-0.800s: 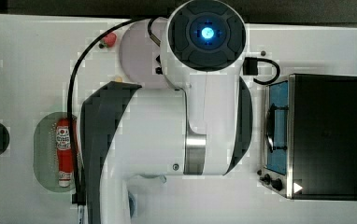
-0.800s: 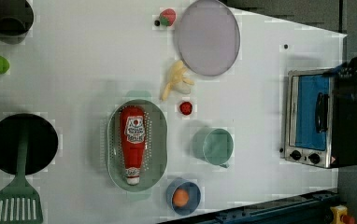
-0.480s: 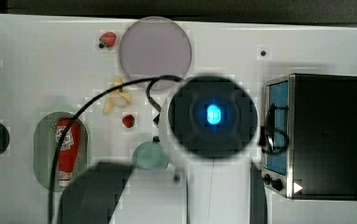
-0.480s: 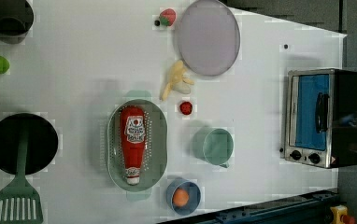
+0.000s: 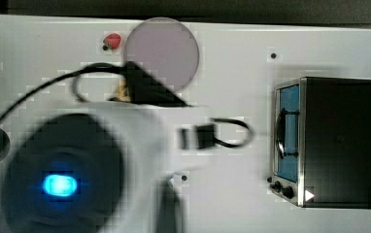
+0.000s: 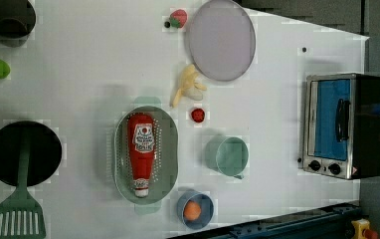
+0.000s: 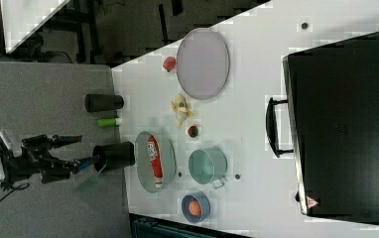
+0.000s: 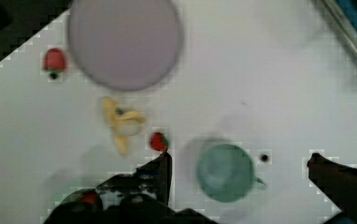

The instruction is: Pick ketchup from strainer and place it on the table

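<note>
Item: red plastic squeeze ketchup bottle (image 6: 142,152) with white label and cap, lying lengthwise inside the pale green oval perforated plastic strainer (image 6: 169,162), cap toward the left view's bottom. Strainer rests on the large flat white table (image 6: 88,74). Black two-fingered pincer (image 8: 237,170): wide open, holding nothing, its fingers either side of the round green mug (image 8: 225,171) in the wrist view. Nearby: round lilac plate (image 6: 220,39), peeled banana (image 6: 188,85), small red strawberry (image 6: 197,115).
</note>
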